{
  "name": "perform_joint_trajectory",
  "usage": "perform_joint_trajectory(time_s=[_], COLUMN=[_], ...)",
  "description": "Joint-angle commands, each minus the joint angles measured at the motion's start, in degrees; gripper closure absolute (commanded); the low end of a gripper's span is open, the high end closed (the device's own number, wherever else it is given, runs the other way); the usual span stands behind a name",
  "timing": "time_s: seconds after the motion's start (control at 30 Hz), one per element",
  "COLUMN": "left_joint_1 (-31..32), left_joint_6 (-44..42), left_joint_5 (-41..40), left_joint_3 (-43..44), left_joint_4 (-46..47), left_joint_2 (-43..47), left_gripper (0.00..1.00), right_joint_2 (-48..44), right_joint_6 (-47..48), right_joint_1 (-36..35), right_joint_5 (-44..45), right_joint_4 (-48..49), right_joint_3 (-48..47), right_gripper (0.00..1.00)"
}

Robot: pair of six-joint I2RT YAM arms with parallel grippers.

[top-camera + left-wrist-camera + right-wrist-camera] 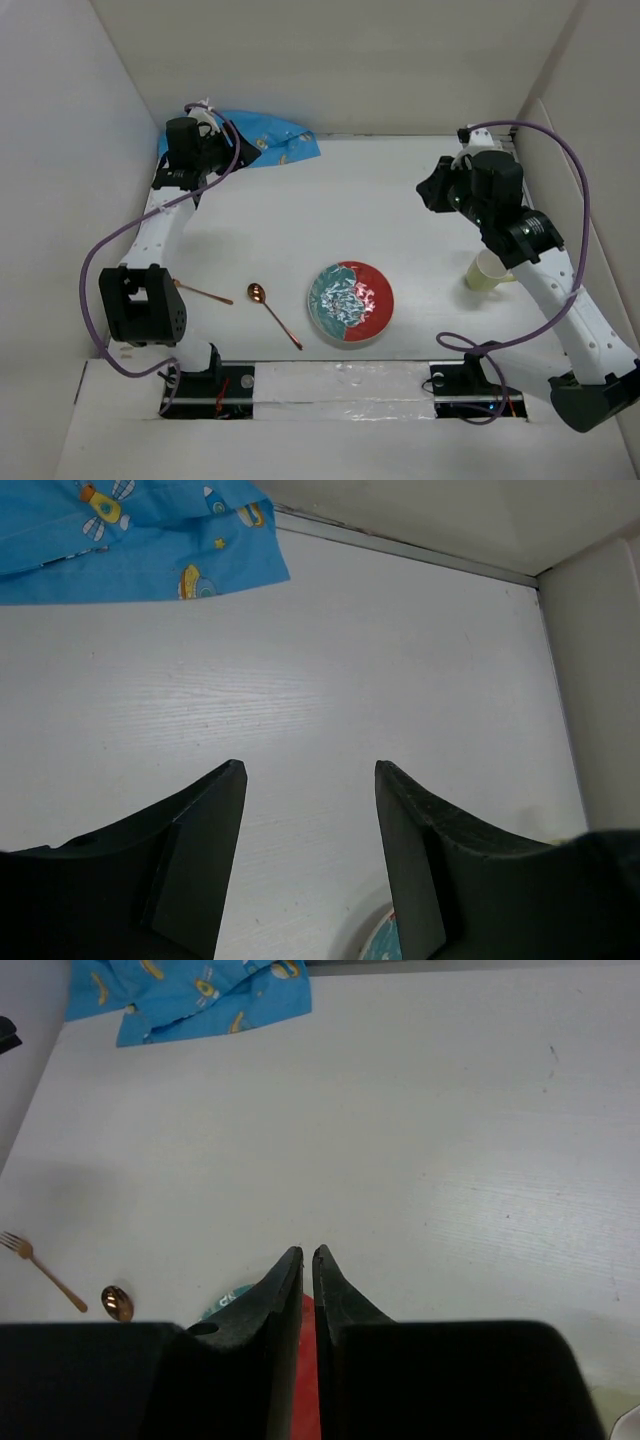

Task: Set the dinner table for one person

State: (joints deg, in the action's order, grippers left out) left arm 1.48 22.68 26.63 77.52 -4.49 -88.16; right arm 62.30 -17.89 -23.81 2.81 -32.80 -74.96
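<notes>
The white dinner table (330, 210) holds a red and teal plate (350, 301) near the front middle. A copper spoon (273, 313) lies left of the plate and a copper fork (203, 292) lies further left. A pale yellow cup (487, 271) stands at the right, beside the right arm. A crumpled blue patterned cloth mat (270, 139) lies at the back left. My left gripper (250, 148) is open and empty, next to the mat (130, 540). My right gripper (427, 193) is shut and empty above the table's right half, well behind the plate (305, 1360).
White walls (340, 60) border the table on three sides. Purple cables (100, 260) loop off both arms. The arm bases (210, 375) sit at the near edge. The fork (45, 1270) and spoon bowl (117, 1303) show at the left of the right wrist view.
</notes>
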Motion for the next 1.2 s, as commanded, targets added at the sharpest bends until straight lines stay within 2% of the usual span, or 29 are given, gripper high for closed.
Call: perform_joint_trajectory(time_s=[0.0,0.07,0.1,0.17,0.2,0.27,0.37,0.4,0.47,0.57,0.6,0.7,0.77,0.8,0.93,0.97,1.17], left_joint_1=[-0.68,-0.68,-0.68,-1.39,-1.91,-3.32,-4.46,-4.46,-4.46,-4.99,-4.99,-5.52,-5.52,-5.52,-5.52,-5.00,-4.99], left_joint_6=[0.53,0.18,0.09,0.70,1.75,2.98,3.87,3.26,2.38,1.58,1.58,1.67,1.76,1.84,2.46,2.72,4.57], left_joint_5=[-2.01,-3.16,-4.91,-7.81,-10.17,-11.86,-15.81,-18.35,-21.26,-28.11,-28.82,-29.79,-29.53,-28.58,-27.25,-27.25,-26.98], left_joint_3=[3.25,6.32,7.29,9.84,10.46,13.09,20.28,23.00,31.97,38.93,39.98,44.38,46.93,47.46,48.60,49.04,50.98], left_joint_4=[1.95,0.80,0.37,-0.43,-0.43,-0.26,-3.14,-6.72,-10.52,-14.14,-14.40,-15.11,-15.20,-15.11,-13.27,-13.00,-10.45], left_joint_2=[-0.34,-2.09,-2.71,-4.29,-4.82,-7.62,-14.63,-17.11,-24.29,-31.87,-33.55,-39.79,-43.56,-44.72,-48.85,-50.25,-54.48], left_gripper=[0.49,0.53,0.61,0.71,0.86,1.00,1.00,1.00,1.00,0.86,0.76,0.60,0.52,0.52,0.51,0.51,0.52], right_joint_2=[0.71,0.72,0.63,0.54,0.97,1.94,2.91,2.82,3.35,5.37,6.07,7.83,7.83,7.83,11.70,12.05,13.63], right_joint_6=[1.19,1.10,1.10,1.10,1.19,1.36,1.54,1.28,1.10,1.01,1.10,1.10,1.02,0.75,0.49,0.49,-0.13], right_joint_1=[0.61,0.61,0.61,1.14,1.14,1.66,1.66,1.66,1.66,1.66,1.66,1.66,1.14,0.62,-1.49,-2.02,-6.24], right_joint_5=[-1.84,-1.75,-1.84,-2.37,-2.37,-4.74,-5.71,-5.88,-6.41,-7.73,-7.64,-8.08,-8.61,-8.70,-9.48,-9.66,-7.91], right_joint_4=[2.83,3.35,3.79,4.84,4.85,4.24,4.49,4.93,5.11,3.98,3.62,2.74,2.74,2.82,3.26,3.00,2.83], right_joint_3=[-1.94,-2.12,-1.86,-1.33,-1.24,-1.68,-1.86,-1.42,-0.80,-2.03,-2.56,-4.23,-5.10,-5.20,-5.02,-5.02,-4.06], right_gripper=[0.82,0.80,0.80,0.95,1.00,1.00,1.00,1.00,1.00,1.00,1.00,1.00,0.99,0.96,0.69,0.67,0.66])
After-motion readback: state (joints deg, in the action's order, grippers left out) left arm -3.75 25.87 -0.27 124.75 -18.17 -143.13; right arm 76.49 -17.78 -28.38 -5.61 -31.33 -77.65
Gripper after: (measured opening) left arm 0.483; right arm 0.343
